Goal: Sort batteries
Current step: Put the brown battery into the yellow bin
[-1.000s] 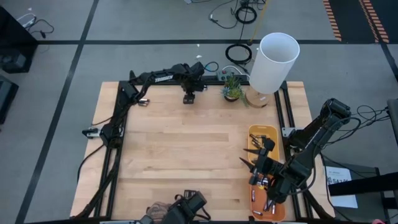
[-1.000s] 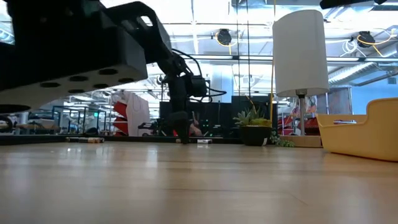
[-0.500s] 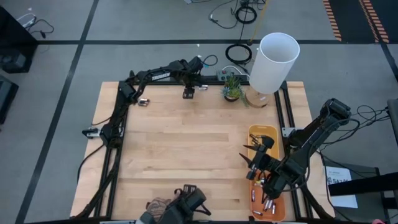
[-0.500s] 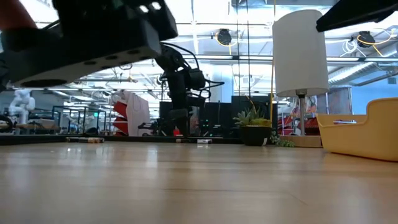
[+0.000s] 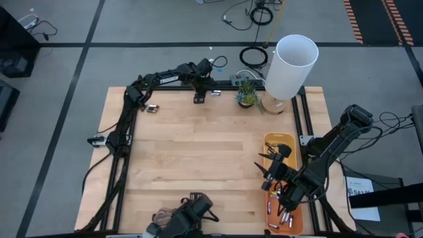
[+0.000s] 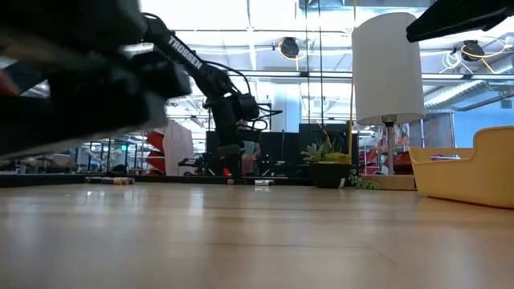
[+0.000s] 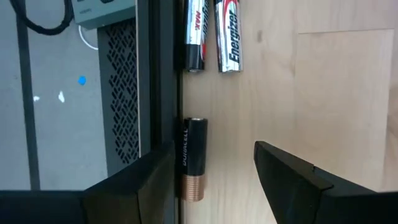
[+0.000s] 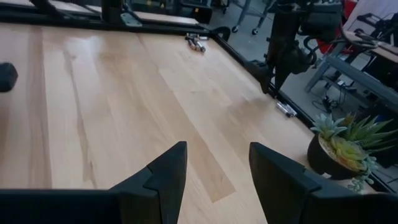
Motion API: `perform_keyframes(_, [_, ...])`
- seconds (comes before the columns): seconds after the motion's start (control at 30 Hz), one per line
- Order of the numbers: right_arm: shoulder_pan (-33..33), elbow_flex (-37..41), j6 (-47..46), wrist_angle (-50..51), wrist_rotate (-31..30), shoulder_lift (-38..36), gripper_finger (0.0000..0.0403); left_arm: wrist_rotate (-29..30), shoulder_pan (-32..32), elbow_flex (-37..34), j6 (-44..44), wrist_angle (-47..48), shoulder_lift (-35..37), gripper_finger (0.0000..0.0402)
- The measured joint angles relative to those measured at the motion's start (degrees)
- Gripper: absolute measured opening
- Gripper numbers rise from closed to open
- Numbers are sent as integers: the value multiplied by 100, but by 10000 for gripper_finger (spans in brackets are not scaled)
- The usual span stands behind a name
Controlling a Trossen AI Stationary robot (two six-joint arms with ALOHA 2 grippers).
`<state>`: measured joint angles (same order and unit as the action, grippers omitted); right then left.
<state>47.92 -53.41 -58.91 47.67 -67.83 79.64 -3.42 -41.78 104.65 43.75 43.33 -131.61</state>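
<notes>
Left jaws (image 7: 211, 180) stand parted, empty, over a black, copper-ended battery (image 7: 193, 158) against the worktop's (image 5: 192, 152) far edge; two silver-and-black batteries (image 7: 214, 34) lie just beyond. Right jaws (image 8: 214, 168), parted and empty, hover near the orange tray (image 5: 295, 223) of cells.

Left gripper (image 5: 197, 99) at the table's (image 5: 192, 158) far edge, fingers apart, over three batteries (image 7: 194, 158) lying along the frame rail. Small plant (image 5: 246, 94) right of it, lamp (image 5: 289, 66) farther right. More batteries (image 5: 152, 108) near the far-left corner. Right gripper (image 5: 269, 173) (fingers parted) at the near right, beside a tray (image 5: 280, 147); a second tray (image 5: 291, 221) nearer, batteries inside.
</notes>
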Motion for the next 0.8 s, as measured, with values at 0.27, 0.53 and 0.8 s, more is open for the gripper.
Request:
perform_keyframes(0.27, [-2,-2,955,-875,-694,-118,167,-55,-24,-84,-97,-87,0,230])
perform_keyframes(0.53, [-24,-7,2912,-2662,-1316,-328,167,-274,85,-108,-128,151,-48,230])
perform_keyframes(0.8, [-22,-7,3308,-3004,-1294,-328,167,-412,104,-110,-171,293,-55,230])
